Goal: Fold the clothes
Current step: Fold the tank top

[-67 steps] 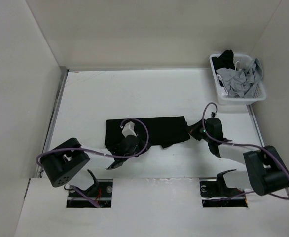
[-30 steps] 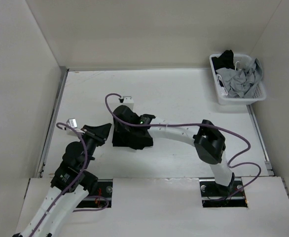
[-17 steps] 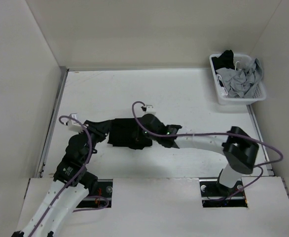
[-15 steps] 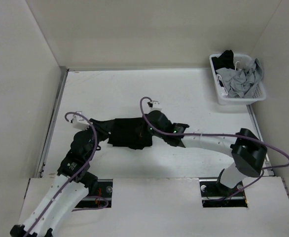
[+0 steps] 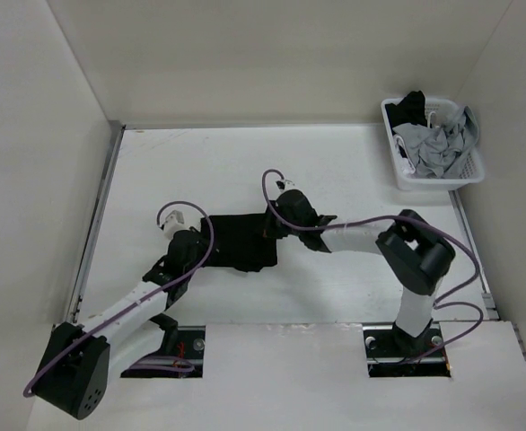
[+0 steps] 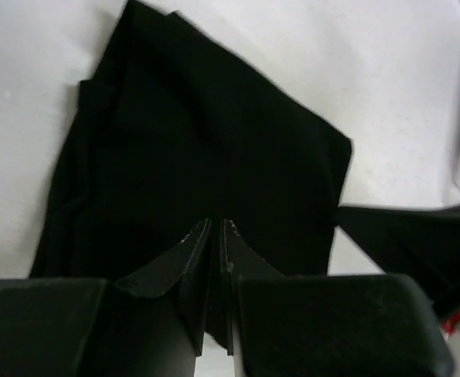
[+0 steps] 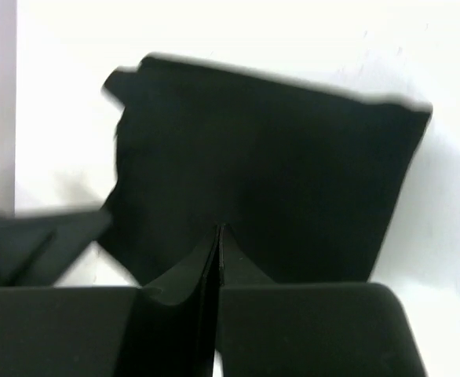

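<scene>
One plain black thin-fabric T-shirt (image 5: 241, 242) lies folded into a rough rectangle a little left of centre on the white table (image 5: 335, 171), its long axis running left to right across the top view, flat. Two grippers meet it: the left gripper (image 5: 196, 243) at its left edge, jaws nearly together with only a thin slit, and the right gripper (image 5: 275, 224) at its upper right corner, jaws pressed together; whether either pinches fabric I cannot tell. One white plastic laundry basket (image 5: 429, 183) sits at the upper right, holding crumpled light grey garments (image 5: 433, 144)
</scene>
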Motion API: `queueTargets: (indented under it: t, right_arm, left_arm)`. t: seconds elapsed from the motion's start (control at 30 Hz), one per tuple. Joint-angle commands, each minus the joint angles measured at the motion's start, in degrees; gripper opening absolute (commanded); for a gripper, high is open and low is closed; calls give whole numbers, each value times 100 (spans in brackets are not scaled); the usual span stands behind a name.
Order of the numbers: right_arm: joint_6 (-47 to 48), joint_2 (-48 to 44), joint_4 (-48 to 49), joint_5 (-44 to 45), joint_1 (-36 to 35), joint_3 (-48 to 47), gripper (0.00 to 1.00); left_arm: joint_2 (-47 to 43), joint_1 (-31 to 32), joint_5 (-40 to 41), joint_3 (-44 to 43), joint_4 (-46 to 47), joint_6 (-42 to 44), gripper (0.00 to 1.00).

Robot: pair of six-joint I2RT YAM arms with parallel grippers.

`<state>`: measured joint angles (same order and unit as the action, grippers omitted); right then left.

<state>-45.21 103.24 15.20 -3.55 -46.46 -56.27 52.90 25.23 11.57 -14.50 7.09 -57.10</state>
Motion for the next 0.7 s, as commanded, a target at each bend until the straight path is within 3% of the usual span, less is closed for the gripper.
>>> queueTargets:
  t: [0.0, 0.17, 0.47, 0.67]
  right_arm:
    - [-303, 485, 729, -419, 141, -428, 4]
    - [-734, 917, 757, -383, 466, -622, 4]
    - [-876, 602, 844, -181, 836, -420, 5]
    - [-490, -636, 800, -164, 994, -8, 12]
  left_arm:
    - [62, -163, -173, 333, 433, -161, 8]
    - [-305, -409, -515, 834, 127, -319, 8]
    - [-2942, -787, -411, 467, -2035, 76, 16]
    - [-2567, -858, -103, -447, -2063, 673, 23]
